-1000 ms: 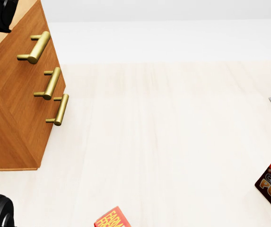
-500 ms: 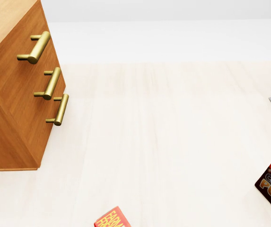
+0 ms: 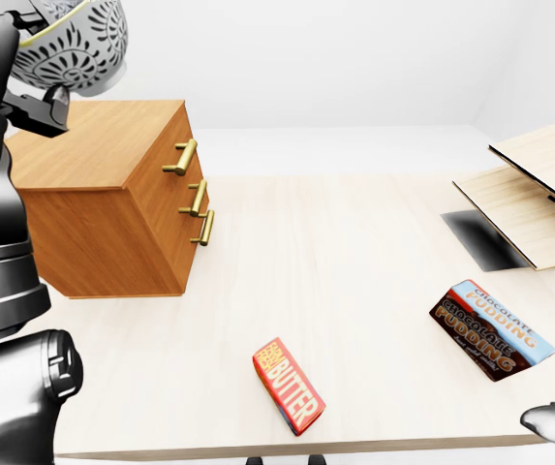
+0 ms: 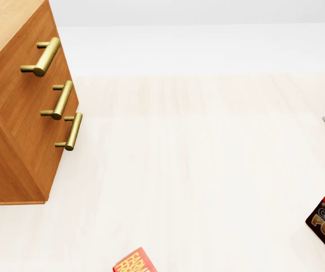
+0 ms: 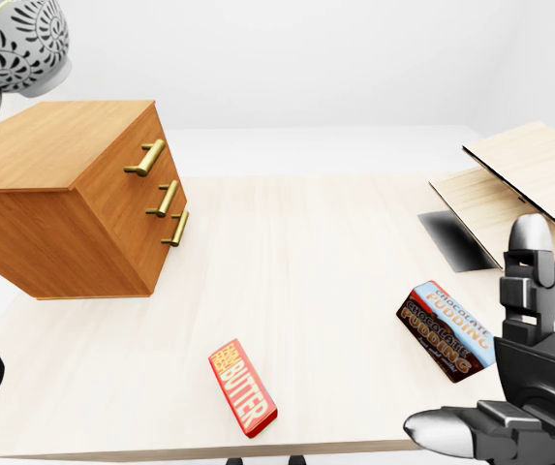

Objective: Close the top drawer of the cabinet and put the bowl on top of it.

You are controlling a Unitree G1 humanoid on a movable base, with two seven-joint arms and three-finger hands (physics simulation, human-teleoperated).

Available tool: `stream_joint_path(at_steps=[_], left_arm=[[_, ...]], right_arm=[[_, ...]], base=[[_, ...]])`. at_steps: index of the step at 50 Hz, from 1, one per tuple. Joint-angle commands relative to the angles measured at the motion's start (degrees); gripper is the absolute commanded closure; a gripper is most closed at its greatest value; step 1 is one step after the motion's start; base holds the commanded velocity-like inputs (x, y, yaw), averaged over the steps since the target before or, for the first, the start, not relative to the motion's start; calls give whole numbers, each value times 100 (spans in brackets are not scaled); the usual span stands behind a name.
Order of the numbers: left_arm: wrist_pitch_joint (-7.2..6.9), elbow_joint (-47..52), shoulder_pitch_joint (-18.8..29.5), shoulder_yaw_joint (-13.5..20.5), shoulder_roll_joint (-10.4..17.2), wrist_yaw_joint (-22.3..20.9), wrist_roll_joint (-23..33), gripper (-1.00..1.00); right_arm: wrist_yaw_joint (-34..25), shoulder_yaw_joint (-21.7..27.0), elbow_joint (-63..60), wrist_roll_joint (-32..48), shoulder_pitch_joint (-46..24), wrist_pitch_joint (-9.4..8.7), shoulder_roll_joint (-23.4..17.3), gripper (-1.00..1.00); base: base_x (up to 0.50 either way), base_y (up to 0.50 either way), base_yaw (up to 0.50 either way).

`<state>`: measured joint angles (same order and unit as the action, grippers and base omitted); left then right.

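- Left hand (image 3: 30,107): closed on the patterned bowl (image 3: 72,44) and holding it high in the top left corner of the left-eye view. The bowl is clear of the cabinet (image 3: 112,208) and apparently above its left edge.
- Right hand (image 5: 534,387): fingers spread and empty, low at the table (image 3: 335,252) edge that runs along the bottom of the right-eye view.
- Cabinet: at the table's left edge. Its top drawer (image 4: 37,28) sits flush with the two below, so only the placing seems left.
- Risk: released from this height or this near the cabinet's edge, the round-bottomed bowl could bounce, tip or roll off onto the table.
- Change: a second ago black arm shapes filled the left corners of the head view. Now they are gone, while the cabinet, butter box (image 3: 289,386) and pudding box (image 3: 492,329) are unmoved.
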<state>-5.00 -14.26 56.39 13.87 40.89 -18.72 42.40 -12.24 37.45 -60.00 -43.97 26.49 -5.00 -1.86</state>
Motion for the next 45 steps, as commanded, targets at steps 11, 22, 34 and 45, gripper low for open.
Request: stream_joint_path(at_steps=[11,22,34,45], left_arm=[[0,-1968,731,-105,393,1089,-614,100],[0,-2832,951,-201,409,1258,-724,100],[0,-3624,1141,-256,447,1587,-900,100],[0,-4207,1166,-347,334,1916,-998,100]], right_arm=[[-77,-216,0,290,-25,0,109,-100],[-76,-305,0,331,42,0,94,-100],[-98,-391,0,447,32,0,124,-100],[-147,-476,0,576,34,0,180,-100]], base=[[0,0,0],[0,0,0],[0,0,0],[0,0,0]])
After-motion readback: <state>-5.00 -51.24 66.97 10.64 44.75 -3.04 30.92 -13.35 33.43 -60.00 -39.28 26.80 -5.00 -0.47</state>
